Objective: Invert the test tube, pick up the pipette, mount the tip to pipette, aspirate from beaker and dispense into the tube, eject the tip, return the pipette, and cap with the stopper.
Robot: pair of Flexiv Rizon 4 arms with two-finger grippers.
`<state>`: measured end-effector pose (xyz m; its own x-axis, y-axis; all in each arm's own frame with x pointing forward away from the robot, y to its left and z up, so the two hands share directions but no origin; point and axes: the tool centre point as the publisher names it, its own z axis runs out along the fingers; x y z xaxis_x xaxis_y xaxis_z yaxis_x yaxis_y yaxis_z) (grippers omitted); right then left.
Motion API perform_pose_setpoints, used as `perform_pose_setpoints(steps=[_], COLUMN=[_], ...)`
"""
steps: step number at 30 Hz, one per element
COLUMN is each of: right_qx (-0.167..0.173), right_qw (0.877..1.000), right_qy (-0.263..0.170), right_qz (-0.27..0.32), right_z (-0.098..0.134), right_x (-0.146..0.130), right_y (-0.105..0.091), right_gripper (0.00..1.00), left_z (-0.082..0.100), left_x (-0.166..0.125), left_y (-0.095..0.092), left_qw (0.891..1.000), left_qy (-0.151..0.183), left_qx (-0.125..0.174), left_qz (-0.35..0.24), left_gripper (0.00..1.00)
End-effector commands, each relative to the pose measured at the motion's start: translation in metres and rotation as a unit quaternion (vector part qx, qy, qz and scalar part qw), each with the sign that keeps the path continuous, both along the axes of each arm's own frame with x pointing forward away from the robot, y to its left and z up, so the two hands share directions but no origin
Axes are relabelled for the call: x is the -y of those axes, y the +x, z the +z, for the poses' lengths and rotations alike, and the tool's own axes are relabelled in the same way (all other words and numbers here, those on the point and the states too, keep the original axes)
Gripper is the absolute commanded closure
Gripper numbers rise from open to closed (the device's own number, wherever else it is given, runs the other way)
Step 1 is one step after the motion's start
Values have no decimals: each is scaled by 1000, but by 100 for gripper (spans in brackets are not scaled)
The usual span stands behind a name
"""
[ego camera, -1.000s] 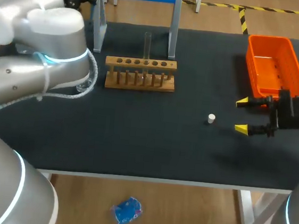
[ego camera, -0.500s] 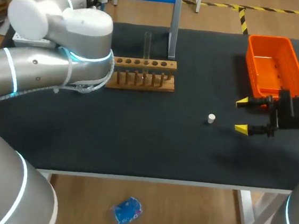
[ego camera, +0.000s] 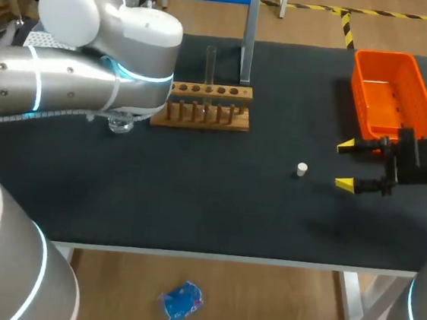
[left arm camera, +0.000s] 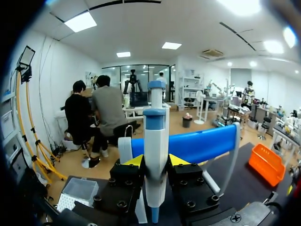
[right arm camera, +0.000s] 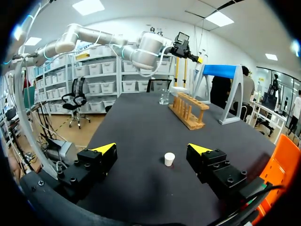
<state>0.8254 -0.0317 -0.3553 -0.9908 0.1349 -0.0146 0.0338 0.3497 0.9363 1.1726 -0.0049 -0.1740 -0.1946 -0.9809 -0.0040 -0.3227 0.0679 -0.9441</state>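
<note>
Left gripper [left arm camera: 155, 162] clamped on blue-white pipette [left arm camera: 155, 127], held upright at table's far side. Right gripper [ego camera: 347, 165] spread open beside white stopper [ego camera: 302, 168]. Risk: bulky left arm swinging low, knocking beaker [ego camera: 119, 126] or test tube [ego camera: 210, 64] from wooden rack [ego camera: 200, 113].

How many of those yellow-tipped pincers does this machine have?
2. The right pincer stands open short of the small white stopper; the left pincer, hidden behind its grey arm from above, clamps a blue-and-white plastic pipette.
</note>
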Motion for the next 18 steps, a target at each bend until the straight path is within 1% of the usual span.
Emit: perform_pose_setpoints(steps=[1, 18], right_qx=[0, 0], right_qw=[1000, 1000], right_qy=[-1, -1], right_qz=[-1, -1], right_z=[0, 0], right_x=[0, 0], right_y=[-1, -1], right_gripper=[0, 0], left_z=[1, -21], left_x=[5, 3], left_y=[9, 17], left_qw=[999, 997], left_qy=[8, 10], left_qx=[-30, -69], left_qz=[11, 30], left_gripper=[100, 100])
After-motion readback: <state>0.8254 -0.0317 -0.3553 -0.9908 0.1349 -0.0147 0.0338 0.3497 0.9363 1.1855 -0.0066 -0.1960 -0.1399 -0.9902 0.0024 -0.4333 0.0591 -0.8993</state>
